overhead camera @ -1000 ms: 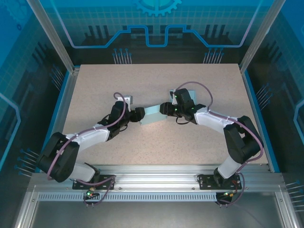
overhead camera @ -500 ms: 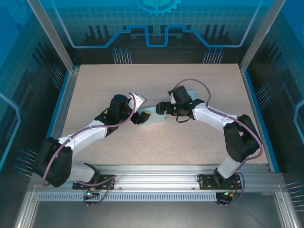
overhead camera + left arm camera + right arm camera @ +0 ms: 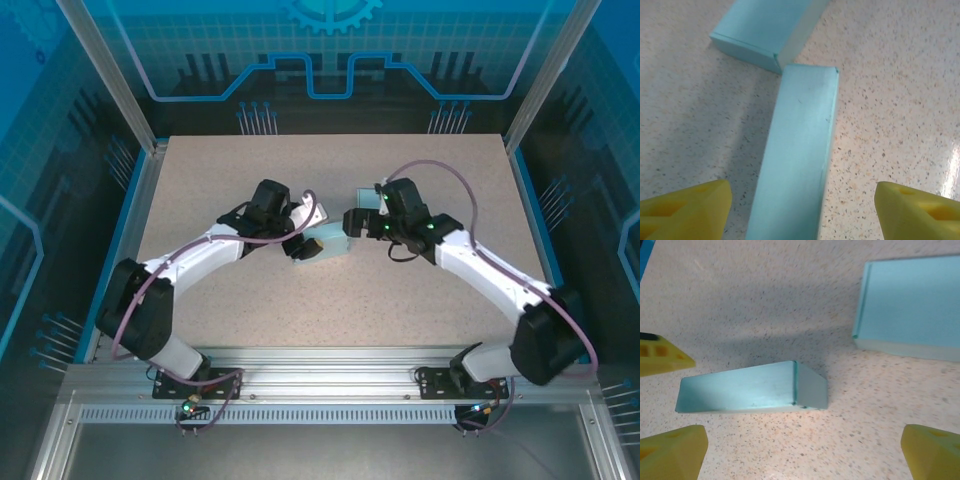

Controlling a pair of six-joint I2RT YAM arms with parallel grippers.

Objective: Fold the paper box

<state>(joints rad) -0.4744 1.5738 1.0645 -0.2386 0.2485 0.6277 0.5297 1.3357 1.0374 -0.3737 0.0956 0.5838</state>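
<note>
The light-blue paper box [image 3: 331,247] lies folded on the table between my two grippers. In the left wrist view the paper box [image 3: 799,150] runs lengthwise between my yellow fingers [image 3: 686,207], which stand wide on either side without touching it; the left gripper [image 3: 801,215] is open. From the right wrist the paper box [image 3: 752,389] rests a little ahead of my right gripper [image 3: 802,452], open and holding nothing. From above, the left gripper [image 3: 303,240] is at the box's left end and the right gripper [image 3: 355,226] just off its right end.
A second light-blue flat box [image 3: 368,197] lies just behind the right gripper, also seen as the flat box [image 3: 912,302] and the flat box [image 3: 765,30]. The speckled table [image 3: 330,310] is bounded by a metal frame rail [image 3: 330,365] at the near edge.
My right gripper has opened, let go of the box and drawn back slightly. The left arm has turned its gripper and now straddles the box's left end.
</note>
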